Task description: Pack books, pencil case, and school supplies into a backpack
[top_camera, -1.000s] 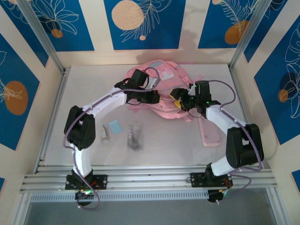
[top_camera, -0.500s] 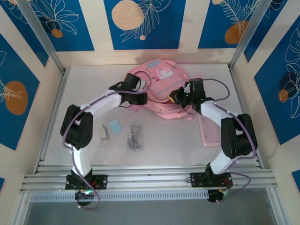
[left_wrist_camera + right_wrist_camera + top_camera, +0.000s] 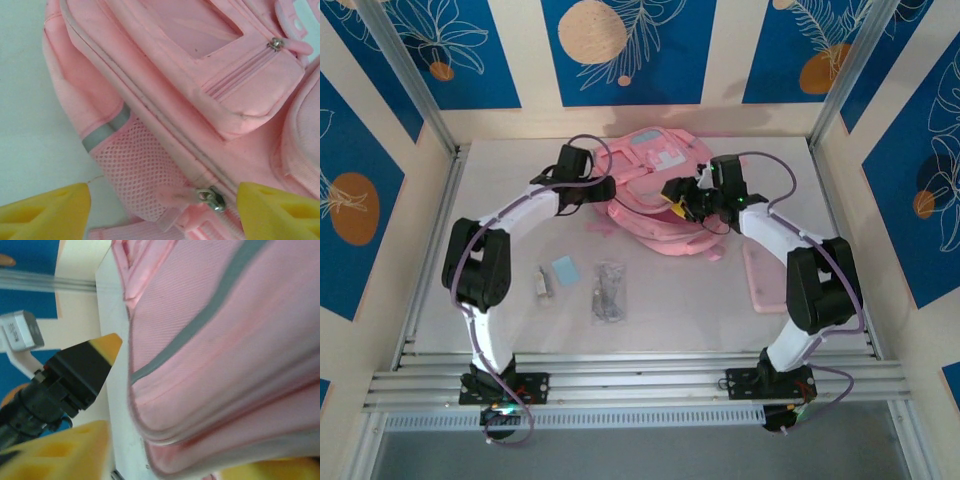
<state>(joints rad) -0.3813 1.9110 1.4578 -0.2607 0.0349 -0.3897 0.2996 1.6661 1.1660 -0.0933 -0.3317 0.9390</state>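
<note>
The left gripper (image 3: 162, 212) is released. Its yellow fingers (image 3: 50, 210) stand wide apart with nothing clamped, and the metal zip pull (image 3: 215, 200) lies between them, closer to the right-hand finger in the left wrist view. The next move seems to depend on that position, since the pull is just ahead of the left tool and the left arm is the nearer one to it. The zip line runs diagonally away from the pull along the side of the backpack (image 3: 640, 215), above a mesh pocket.

The right gripper (image 3: 676, 200) is also spread. It straddles the grey-trimmed rim on the opposite side of the backpack. Whether its pads touch the fabric cannot be told from the blurred right wrist view.

The backpack lies flat with its front pockets up, at the middle of the table's far edge. It looks unzipped, with its main compartment open.

The pencil case (image 3: 765, 278) rests near the right edge of the table (image 3: 700, 320), lengthwise front to back. The packet (image 3: 609, 290), blue square (image 3: 565, 268) and white piece (image 3: 542, 285) sit towards the near-left and are not yet packed.

The table is pale and matte. Cream-and-blue patterned walls and metal posts close it in on three sides.
</note>
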